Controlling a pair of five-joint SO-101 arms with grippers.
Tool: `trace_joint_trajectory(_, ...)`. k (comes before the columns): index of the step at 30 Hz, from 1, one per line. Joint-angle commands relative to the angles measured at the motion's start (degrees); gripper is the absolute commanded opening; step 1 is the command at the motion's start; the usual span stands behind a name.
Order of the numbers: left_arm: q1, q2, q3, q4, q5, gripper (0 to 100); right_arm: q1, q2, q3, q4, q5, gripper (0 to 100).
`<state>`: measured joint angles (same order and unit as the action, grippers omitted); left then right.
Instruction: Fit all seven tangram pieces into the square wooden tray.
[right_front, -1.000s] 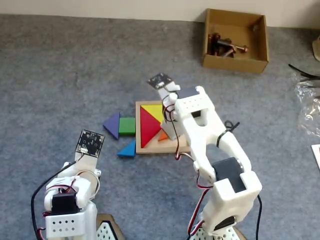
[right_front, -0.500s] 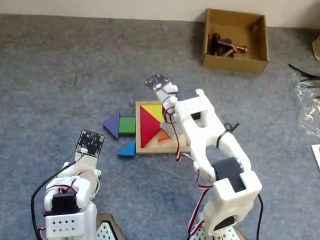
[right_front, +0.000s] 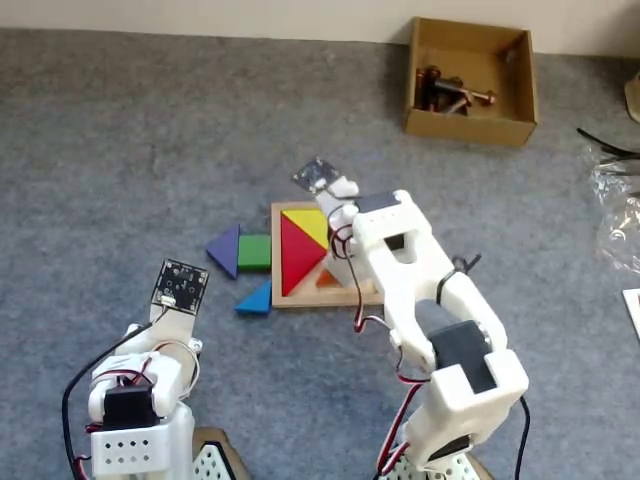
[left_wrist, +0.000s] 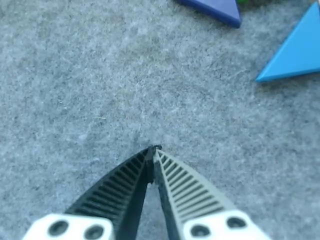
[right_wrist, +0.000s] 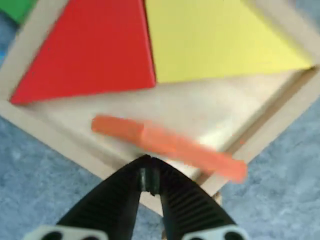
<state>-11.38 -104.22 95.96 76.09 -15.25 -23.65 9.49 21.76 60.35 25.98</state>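
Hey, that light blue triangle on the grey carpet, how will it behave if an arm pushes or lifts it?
The blue triangle looks like a flat, rigid block: probably stiff and light. Lying flat, it shouldn't roll or tip. The fuzzy carpet may drag on it when pushed, and its low edges could be awkward to pinch.

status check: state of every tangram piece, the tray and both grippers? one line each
wooden tray: partly filled, three pieces in
red triangle: in tray, flat
yellow triangle: in tray, flat, touching red triangle
orange piece: in tray, loose, not seated
green square: outside, on carpet beside tray
purple triangle: outside, on carpet
blue triangle: outside, on carpet
left gripper: shut, empty
right gripper: shut, empty, over tray rim
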Motion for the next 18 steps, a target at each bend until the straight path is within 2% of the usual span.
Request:
trace_joint_trajectory(1, -0.7, -0.4, 1.2, 0.4, 0.4, 1, 0.7, -2.3, 1.4, -0.6, 0.6, 0.5)
trace_joint_trajectory(18, -0.7, -0.4, 1.2, 0.4, 0.4, 1, 0.9, -2.8, -2.8, 10.9, 0.6, 0.5)
